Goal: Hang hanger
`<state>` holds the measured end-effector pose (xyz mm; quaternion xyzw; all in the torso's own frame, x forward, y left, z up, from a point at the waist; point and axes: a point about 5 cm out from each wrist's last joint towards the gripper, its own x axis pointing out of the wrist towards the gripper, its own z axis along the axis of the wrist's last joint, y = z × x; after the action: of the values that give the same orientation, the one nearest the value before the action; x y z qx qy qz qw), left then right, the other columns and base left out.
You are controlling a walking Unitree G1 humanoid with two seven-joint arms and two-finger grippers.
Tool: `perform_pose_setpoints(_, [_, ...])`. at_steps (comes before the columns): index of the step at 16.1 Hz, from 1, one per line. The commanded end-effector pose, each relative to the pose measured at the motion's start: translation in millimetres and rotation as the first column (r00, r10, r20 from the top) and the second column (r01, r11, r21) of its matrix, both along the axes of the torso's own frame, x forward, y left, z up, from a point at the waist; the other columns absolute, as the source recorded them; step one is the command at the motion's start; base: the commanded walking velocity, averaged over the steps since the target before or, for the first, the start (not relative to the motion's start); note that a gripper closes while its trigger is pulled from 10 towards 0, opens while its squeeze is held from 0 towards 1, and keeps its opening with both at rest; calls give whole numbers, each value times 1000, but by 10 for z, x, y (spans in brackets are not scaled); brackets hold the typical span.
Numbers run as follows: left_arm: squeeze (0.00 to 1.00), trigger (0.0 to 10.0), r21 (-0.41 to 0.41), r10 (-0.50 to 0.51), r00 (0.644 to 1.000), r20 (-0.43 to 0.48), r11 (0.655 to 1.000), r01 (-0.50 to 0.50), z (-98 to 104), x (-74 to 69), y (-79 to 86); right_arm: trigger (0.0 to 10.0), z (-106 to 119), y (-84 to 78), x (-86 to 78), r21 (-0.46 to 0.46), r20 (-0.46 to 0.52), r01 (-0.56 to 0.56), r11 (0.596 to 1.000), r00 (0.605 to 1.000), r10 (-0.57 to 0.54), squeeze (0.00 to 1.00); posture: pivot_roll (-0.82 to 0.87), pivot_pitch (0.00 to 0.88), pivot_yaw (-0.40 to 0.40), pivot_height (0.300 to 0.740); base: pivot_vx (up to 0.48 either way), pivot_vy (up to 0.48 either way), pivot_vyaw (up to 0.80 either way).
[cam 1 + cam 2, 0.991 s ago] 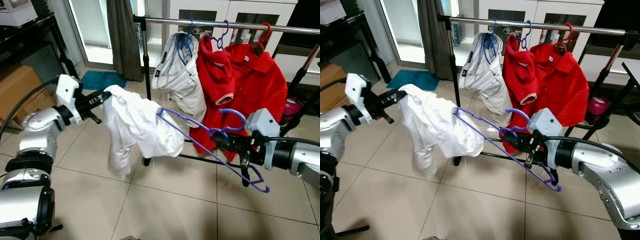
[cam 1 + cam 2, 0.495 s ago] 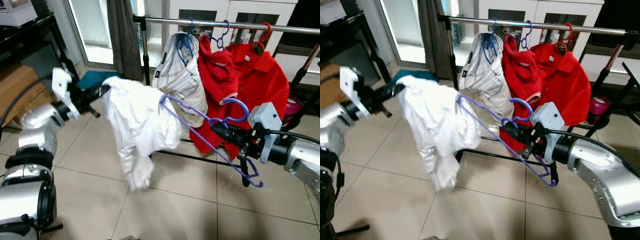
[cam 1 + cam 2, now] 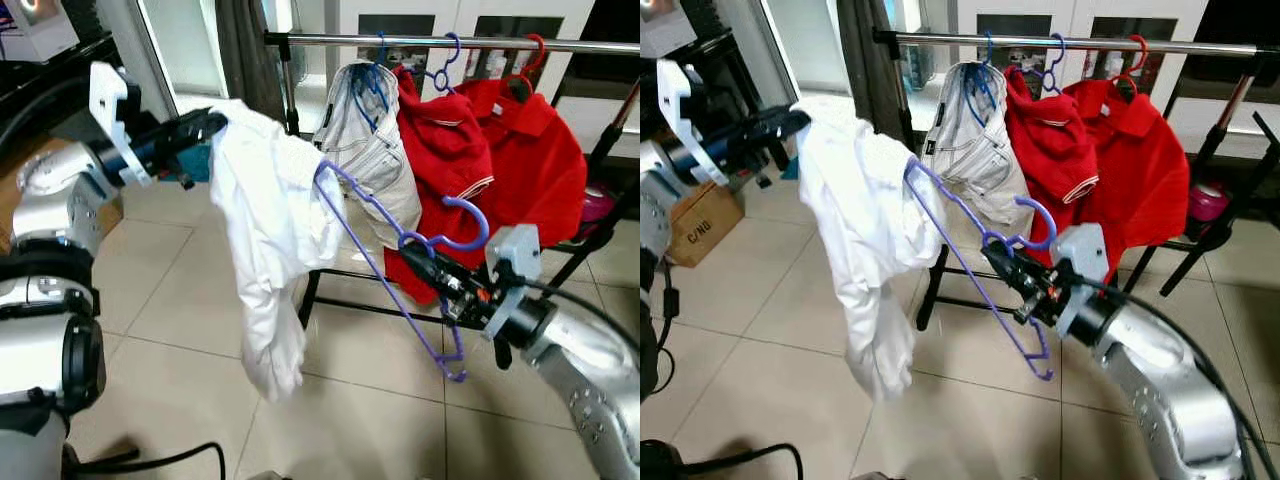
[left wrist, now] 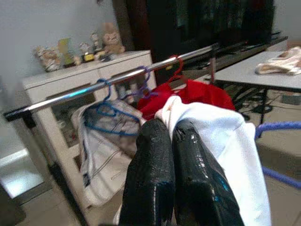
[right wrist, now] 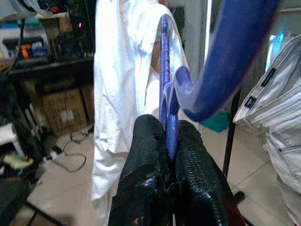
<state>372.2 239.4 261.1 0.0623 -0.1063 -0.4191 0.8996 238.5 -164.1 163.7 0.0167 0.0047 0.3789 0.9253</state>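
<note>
right hand (image 3: 418,257) clamped on purple hanger (image 3: 385,262) below the rail (image 3: 450,44) | left hand (image 3: 205,125) pinching white shirt (image 3: 265,230) left of rail's clothes | shirt draped over hanger's end

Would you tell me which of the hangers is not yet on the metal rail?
The purple plastic hanger carrying the white shirt, held in the right tool; the others hook over the rail.

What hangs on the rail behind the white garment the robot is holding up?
Behind the white garment, the rail holds a whitish garment and two red shirts. The white cloth covers the purple hanger's far end.
</note>
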Motion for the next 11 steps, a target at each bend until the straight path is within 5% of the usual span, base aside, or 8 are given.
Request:
perform_pose_setpoints(1, [0, 0, 15, -9, 999, 38, 1000, 9, 181, -3, 40, 10000, -2, 29, -26, -2, 29, -13, 1000, 999, 13, 0, -177, 0, 151, 740, 0, 0, 0])
perform_pose_setpoints(7, [0, 0, -10, -72, 994, 81, 997, 73, 394, 7, -12, 10000, -149, 161, -65, -67, 55, -50, 996, 997, 54, 0, -171, 0, 155, 740, 0, 0, 0])
perform_pose_setpoints(9, [0, 0, -24, -88, 993, 82, 996, 91, 418, 5, -22, 10000, -193, 193, -50, -157, 90, -49, 986, 994, 63, 0, -172, 0, 155, 740, 0, 0, 0])
perform_pose_setpoints(11, [0, 0, -22, -88, 994, 70, 996, 89, 407, 16, -39, 10000, -152, 229, -19, -121, 142, -17, 993, 989, 34, 0, -175, 0, 152, 740, 0, 0, 0])
